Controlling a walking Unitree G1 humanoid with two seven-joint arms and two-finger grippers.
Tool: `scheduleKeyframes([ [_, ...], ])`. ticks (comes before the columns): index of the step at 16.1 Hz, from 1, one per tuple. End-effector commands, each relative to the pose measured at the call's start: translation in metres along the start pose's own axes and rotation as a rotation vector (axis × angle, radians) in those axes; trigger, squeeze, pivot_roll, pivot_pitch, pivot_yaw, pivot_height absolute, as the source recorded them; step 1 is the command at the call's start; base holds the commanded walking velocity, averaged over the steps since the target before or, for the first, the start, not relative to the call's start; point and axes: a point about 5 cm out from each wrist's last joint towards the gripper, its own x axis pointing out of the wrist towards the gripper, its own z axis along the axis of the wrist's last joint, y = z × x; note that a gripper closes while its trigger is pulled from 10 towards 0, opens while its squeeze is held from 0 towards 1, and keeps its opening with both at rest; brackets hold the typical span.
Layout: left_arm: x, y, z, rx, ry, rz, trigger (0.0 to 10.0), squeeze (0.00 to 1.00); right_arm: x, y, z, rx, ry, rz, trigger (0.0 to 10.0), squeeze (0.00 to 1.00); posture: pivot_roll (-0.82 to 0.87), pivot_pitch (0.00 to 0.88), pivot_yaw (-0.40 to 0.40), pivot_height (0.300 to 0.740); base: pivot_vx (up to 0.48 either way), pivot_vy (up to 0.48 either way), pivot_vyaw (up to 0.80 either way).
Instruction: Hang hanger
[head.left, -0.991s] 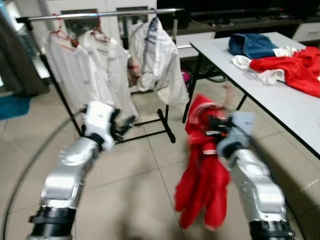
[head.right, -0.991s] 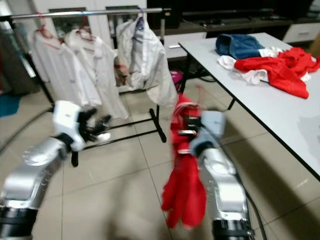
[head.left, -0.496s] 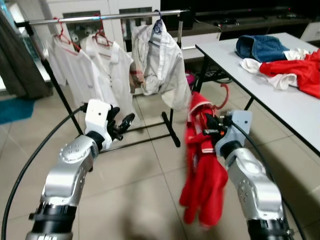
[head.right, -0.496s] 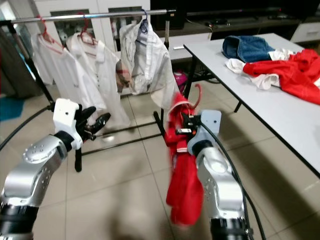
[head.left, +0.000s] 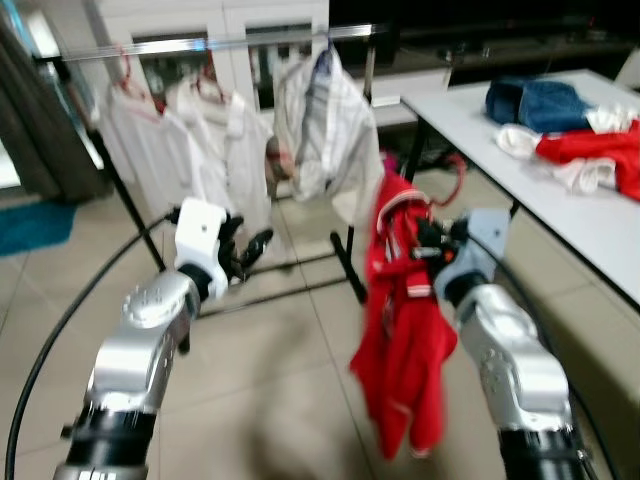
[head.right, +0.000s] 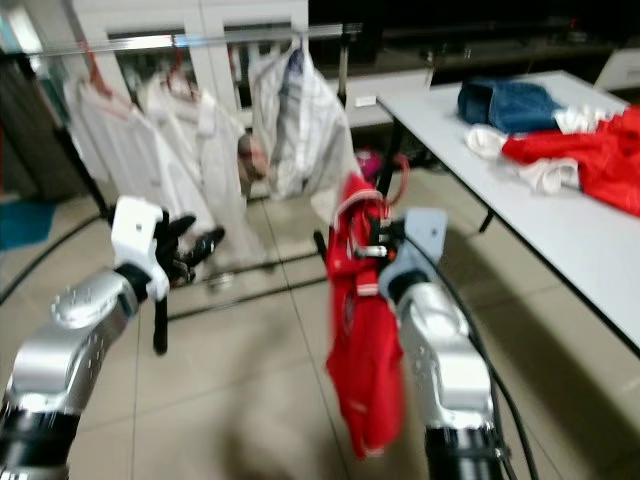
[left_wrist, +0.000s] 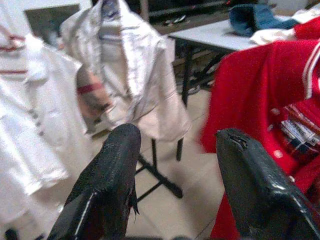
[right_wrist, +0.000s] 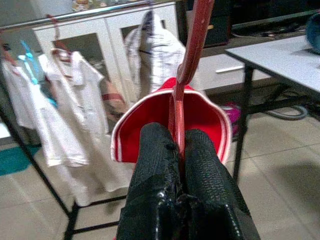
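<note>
Hanger (right_wrist: 192, 45), red and upright with a red garment (head.left: 405, 330) draped below it, sits clamped in the right pincer (right_wrist: 180, 150) at centre frame, its hook below the rail (head.left: 215, 42) at upper left, while the left pincer (left_wrist: 180, 170) gapes empty.
</note>
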Motion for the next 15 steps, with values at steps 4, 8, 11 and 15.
scheduleKeyframes([
  [4, 0.003, 0.001, 0.006, 0.015, -0.01, 0.0, 10.0, 0.0, 0.0, -0.001, 0.004, -0.012, -0.04, -0.029, 10.0, 0.0, -0.07, 0.0, 0.013, 0.74, 0.336, 0.0, 0.0],
  [8, 0.003, -0.001, 0.003, 0.008, -0.003, -0.006, 10.0, 0.0, -0.001, -0.008, 0.003, -0.019, -0.045, -0.073, 10.0, 0.0, -0.08, 0.0, 0.021, 0.74, 0.339, 0.0, 0.4],
  [11, 0.008, 0.0, 0.008, 0.011, -0.016, -0.005, 10.0, 0.0, 0.002, -0.006, 0.01, -0.027, -0.064, -0.051, 10.0, 0.0, -0.09, 0.0, 0.027, 0.74, 0.347, 0.0, 0.0],
  [15, 0.003, -0.002, 0.001, 0.002, -0.004, -0.002, 10.0, 0.0, -0.001, -0.007, 0.002, -0.025, -0.04, -0.045, 10.0, 0.0, -0.07, 0.0, 0.014, 0.74, 0.351, 0.0, 0.0],
])
